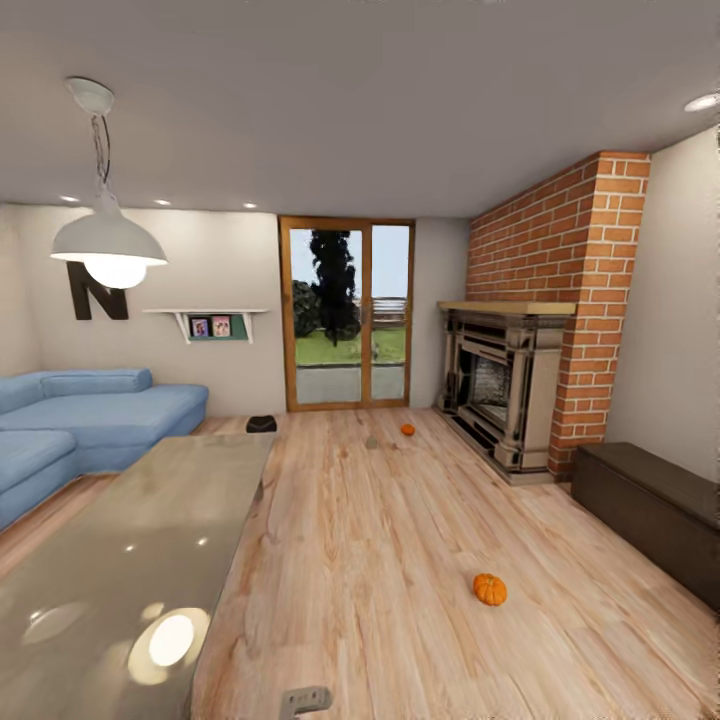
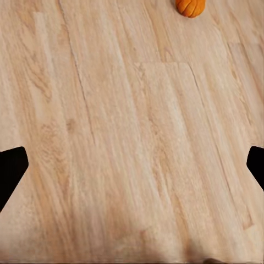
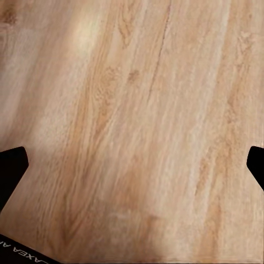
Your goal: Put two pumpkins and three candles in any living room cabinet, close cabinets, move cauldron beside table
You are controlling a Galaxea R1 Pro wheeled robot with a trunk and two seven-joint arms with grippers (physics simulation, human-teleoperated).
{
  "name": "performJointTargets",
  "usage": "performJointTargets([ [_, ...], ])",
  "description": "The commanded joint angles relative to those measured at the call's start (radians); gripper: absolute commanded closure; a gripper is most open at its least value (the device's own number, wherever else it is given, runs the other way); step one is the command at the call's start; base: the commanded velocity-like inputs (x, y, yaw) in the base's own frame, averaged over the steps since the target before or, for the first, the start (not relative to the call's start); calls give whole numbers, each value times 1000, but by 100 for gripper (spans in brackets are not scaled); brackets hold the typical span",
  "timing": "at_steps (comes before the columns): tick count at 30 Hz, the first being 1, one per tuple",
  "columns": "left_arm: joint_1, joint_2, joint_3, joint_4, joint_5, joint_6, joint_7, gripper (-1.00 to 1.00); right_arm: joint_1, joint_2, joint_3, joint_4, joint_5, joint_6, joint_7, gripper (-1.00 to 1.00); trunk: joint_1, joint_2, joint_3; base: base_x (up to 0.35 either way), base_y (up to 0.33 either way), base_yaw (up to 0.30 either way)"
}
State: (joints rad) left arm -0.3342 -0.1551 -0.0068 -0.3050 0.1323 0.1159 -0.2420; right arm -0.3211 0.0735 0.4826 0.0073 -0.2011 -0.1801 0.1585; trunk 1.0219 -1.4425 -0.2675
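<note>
My left gripper (image 2: pixel 132 165) is spread wide, its two dark fingertips (image 2: pixel 11 170) sitting far apart with nothing but bare plank floor (image 2: pixel 121 137) between them. At the far end of that wrist view I catch part of an orange pumpkin (image 2: pixel 190 6) resting on the boards, well clear of the fingers. Over on the right, the right gripper (image 3: pixel 132 165) is the same story: fingers wide apart, empty, hanging over plain wood.

Going out to the head view, the near pumpkin (image 1: pixel 490 589) lies alone on the open floor, between the table and the cabinet. The second pumpkin (image 1: pixel 407 429) is much farther off, on the floor in front of the fireplace (image 1: pixel 505 385), and just beside it there's a small grey thing (image 1: pixel 372 441) that could be a candle, too small for me to be sure. The glossy grey table (image 1: pixel 150 540) runs along my left, reflecting the pendant lamp (image 1: pixel 108 245). Past its far end a small black object (image 1: pixel 261 424), possibly the cauldron, sits on the floor near the blue sofa (image 1: pixel 90 420). The dark-brown cabinet (image 1: pixel 650 510) stands against the right wall beside the brick chimney (image 1: pixel 570 290), its front looking closed from here.
</note>
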Motion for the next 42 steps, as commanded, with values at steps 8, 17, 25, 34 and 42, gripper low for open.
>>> performJointTargets([
  [8,0,0,-1,-2,10,8,-2,-100,-1,0,7,2,-11,-4,4,-100,-1,-1,-1,-323,0,0],
  [17,0,0,-1,-2,10,8,-2,-100,-1,0,7,2,-11,-4,4,-100,-1,-1,-1,-323,0,0],
  [25,0,0,-1,-2,10,8,-2,-100,-1,0,7,2,-11,-4,4,-100,-1,-1,-1,-323,-50,0],
  [34,0,0,-1,-2,10,8,-2,-100,-1,0,7,2,-11,-4,4,-100,-1,-1,-1,-316,-133,0],
  [42,0,0,-1,-2,10,8,-2,-100,-1,0,7,2,-11,-4,4,-100,-1,-1,-1,-313,-144,0],
])
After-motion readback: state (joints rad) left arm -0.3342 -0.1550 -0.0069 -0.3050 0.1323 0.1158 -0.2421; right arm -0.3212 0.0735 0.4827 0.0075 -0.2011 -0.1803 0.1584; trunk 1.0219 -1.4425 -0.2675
